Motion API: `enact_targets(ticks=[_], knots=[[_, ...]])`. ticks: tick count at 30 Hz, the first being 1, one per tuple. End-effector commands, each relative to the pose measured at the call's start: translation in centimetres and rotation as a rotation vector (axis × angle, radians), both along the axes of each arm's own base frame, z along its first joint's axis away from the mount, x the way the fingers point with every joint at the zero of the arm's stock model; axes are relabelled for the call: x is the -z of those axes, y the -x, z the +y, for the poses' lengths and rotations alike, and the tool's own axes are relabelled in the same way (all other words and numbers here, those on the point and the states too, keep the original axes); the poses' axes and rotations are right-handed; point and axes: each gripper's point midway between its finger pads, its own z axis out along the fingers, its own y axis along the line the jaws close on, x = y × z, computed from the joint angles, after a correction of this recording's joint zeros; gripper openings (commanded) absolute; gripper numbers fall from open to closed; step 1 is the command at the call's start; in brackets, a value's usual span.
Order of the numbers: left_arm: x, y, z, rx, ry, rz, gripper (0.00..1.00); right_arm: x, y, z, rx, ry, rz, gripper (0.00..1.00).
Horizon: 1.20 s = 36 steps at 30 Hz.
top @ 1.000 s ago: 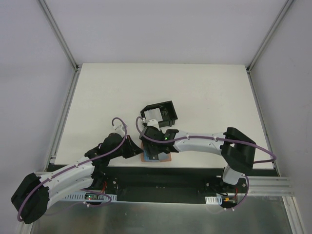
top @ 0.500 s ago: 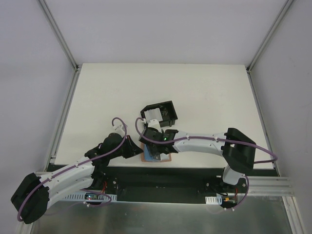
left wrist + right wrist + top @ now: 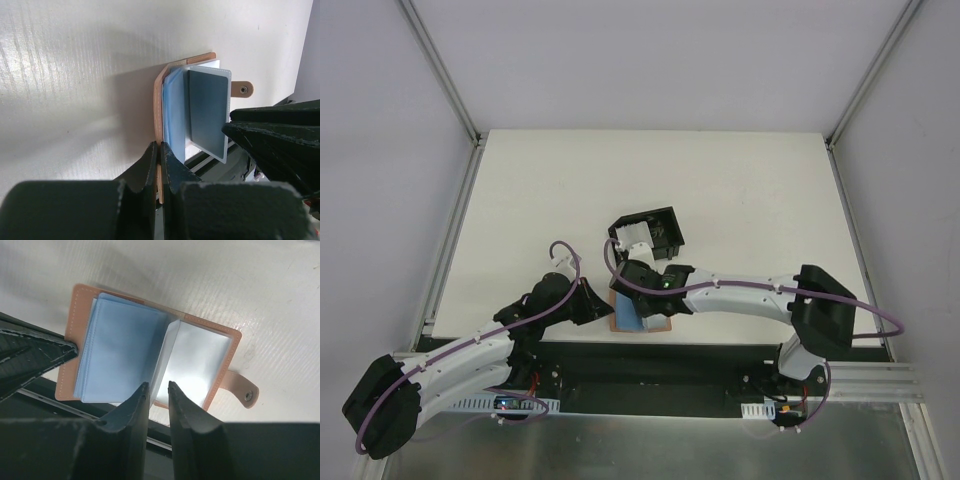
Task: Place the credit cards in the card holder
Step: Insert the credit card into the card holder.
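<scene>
Item: tan leather-like folding card holder (image 3: 197, 362), lying open just nearside of the black box frame (image 3: 645, 235). Left gripper (image 3: 161, 160) was clamped on its cover edge. Right gripper (image 3: 158, 390) had its jaws a sliver apart about an upright clear sleeve leaf (image 3: 165, 347); whether it gripped could not be told. The light blue flat card (image 3: 117, 352) and the grey flat card (image 3: 207, 115) appeared sleeved. Step: apparently paging the sleeves. The next move likely called for baring a free pocket.

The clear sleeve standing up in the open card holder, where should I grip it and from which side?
Its free edge, from above: the sleeve stands thin and upright, so jaws can straddle it, as the right gripper does. Likely easiest while the left gripper pins the card holder.
</scene>
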Motion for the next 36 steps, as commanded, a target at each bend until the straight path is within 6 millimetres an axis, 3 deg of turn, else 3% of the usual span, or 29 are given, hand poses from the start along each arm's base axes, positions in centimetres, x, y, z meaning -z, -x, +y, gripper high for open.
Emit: enact_targets(ticks=[1, 8, 15, 17, 20, 25, 29, 33, 36], knots=[[-0.8, -0.3, -0.3, 0.008, 0.012, -0.037, 0.00, -0.7, 0.1, -1.5, 0.026, -0.001, -0.011, 0.23], [-0.3, -0.3, -0.1, 0.001, -0.002, -0.027, 0.00, -0.7, -0.1, -2.9, 0.068, -0.053, -0.013, 0.23], [0.2, -0.3, 0.1, -0.009, -0.013, -0.017, 0.00, 0.8, -0.4, -5.0, 0.125, -0.083, 0.019, 0.28], [0.1, -0.3, 0.1, -0.012, -0.011, -0.017, 0.00, 0.3, -0.6, -5.1, 0.126, -0.099, 0.016, 0.31], [0.2, -0.4, 0.0, -0.011, -0.016, -0.014, 0.00, -2.1, -1.5, -4.6, 0.113, -0.157, -0.021, 0.36], [-0.1, -0.9, 0.1, -0.030, -0.019, -0.021, 0.00, -7.0, -4.6, -4.1, 0.094, -0.258, -0.091, 0.45], [-0.5, -1.4, 0.1, -0.059, -0.018, -0.029, 0.00, -9.1, -7.6, -3.6, 0.086, -0.324, -0.082, 0.54], [-0.7, -2.0, 0.3, -0.089, -0.020, -0.038, 0.00, -9.3, -11.3, -2.8, 0.086, -0.354, -0.058, 0.64], [-0.8, -2.2, 0.3, -0.098, -0.020, -0.042, 0.00, -8.3, -13.5, -2.0, 0.085, -0.353, -0.022, 0.70]])
